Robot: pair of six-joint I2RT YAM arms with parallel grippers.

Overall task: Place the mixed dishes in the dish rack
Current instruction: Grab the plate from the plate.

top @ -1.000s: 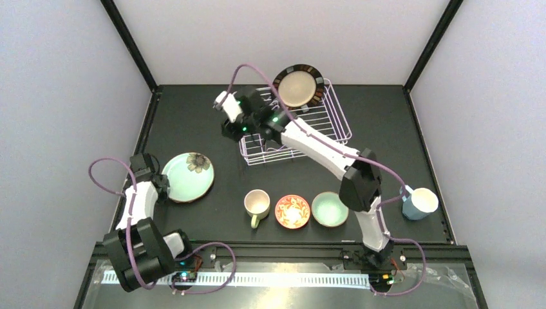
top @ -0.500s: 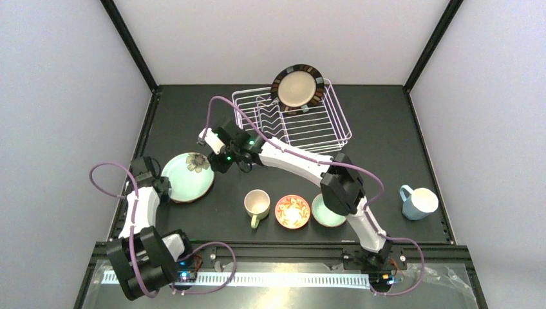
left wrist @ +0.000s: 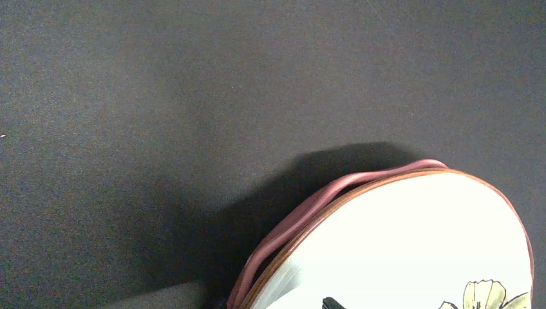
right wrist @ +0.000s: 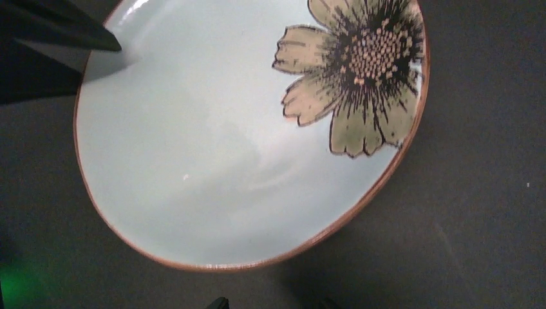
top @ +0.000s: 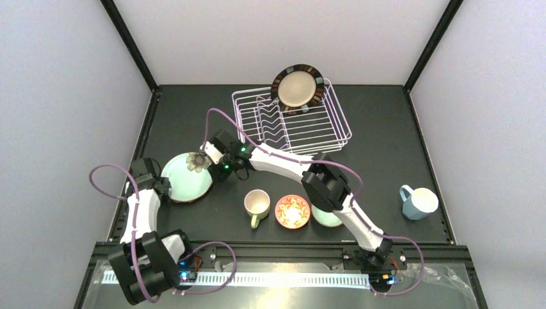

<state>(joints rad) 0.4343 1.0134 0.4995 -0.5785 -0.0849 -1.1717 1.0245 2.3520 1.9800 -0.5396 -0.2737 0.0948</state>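
The right claw [top: 219, 166] hovers at the right rim of the round teal ceramic plate with a flower print [top: 185, 179]. Its tips stand apart with nothing between them. The left claw [top: 156, 187] sits at the plate's left rim, one dark finger [right wrist: 51, 29] over it; whether it grips cannot be told. The white wire dish rack [top: 322, 132] stands by the black worktop's [top: 193, 116] far edge. The teal plate, glossy and brown-rimmed, lies near the left edge on a pink scalloped plate [left wrist: 302, 215].
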